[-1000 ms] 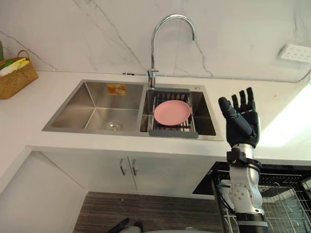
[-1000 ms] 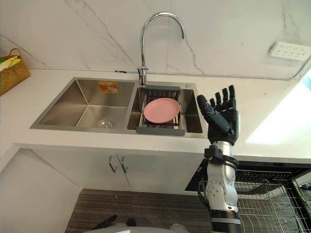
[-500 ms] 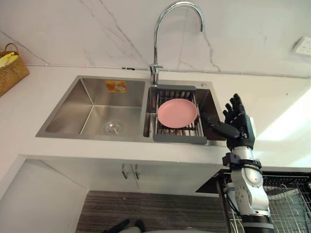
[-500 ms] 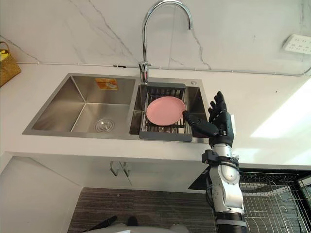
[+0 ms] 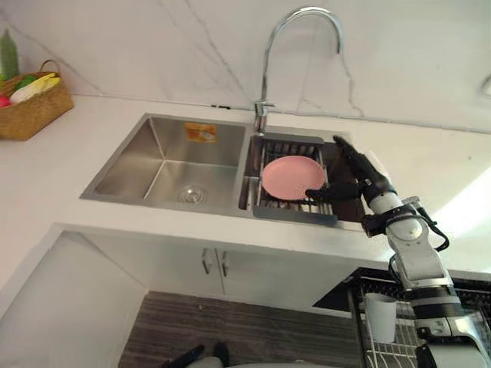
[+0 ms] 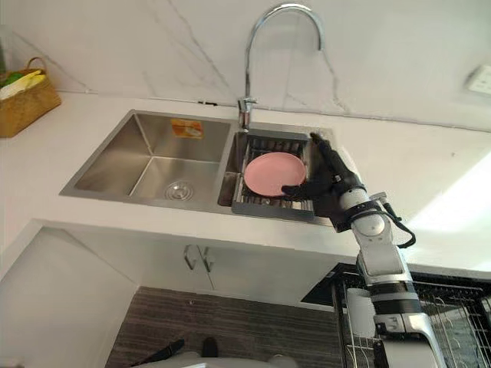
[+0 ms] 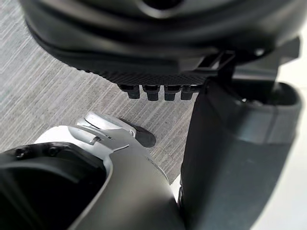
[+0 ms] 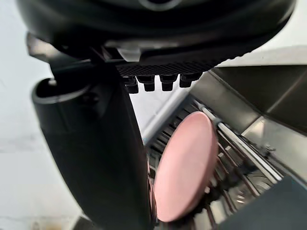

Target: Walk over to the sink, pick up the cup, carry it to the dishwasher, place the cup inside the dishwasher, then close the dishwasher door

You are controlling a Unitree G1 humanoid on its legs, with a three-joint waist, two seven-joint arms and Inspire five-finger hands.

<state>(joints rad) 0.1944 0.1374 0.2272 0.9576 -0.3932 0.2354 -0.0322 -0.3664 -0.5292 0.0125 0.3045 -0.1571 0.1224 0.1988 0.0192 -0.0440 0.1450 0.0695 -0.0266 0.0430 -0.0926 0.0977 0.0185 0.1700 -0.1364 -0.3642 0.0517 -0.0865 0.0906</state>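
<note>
Below the right robot hand stands, seemingly, the cup.

A silver-grey right arm of rounded segments ends in a matte black right hand.

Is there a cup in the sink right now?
No, the sink holds a pink plate on a dark rack in its right basin; a white cup sits in the dishwasher basket.

The plate was pink on a dark grey rack in the silver sink. The wall was white marble with grey veins, the basket woven tan.
</note>
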